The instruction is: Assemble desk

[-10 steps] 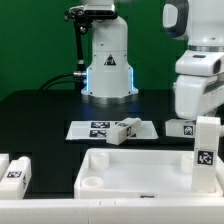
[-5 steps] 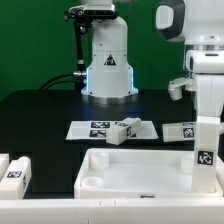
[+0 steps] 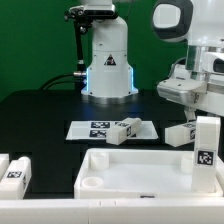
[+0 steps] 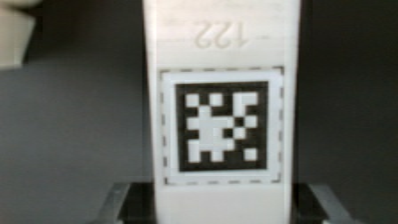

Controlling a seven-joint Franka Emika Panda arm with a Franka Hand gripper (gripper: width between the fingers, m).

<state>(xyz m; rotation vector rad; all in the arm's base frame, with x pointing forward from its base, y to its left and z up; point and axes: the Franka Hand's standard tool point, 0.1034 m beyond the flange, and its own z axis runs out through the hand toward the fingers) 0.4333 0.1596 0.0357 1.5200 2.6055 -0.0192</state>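
white plastic everywhere. pinched the flat-lying desk leg in the claw, behind the tabletop corner on the exterior view's right. probably needed to keep it level, turn it round, and avoid slipping while turning.

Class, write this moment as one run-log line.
tool: shut on white tagged plastic block leg | leg: lying flat, behind corner of white rimmed tabletop

Smooth white plastic rimmed rectangular tabletop with a soft sheen, white plastic block leg with matt black-and-white printed tag, matt black counter, glossy white moulded robot base
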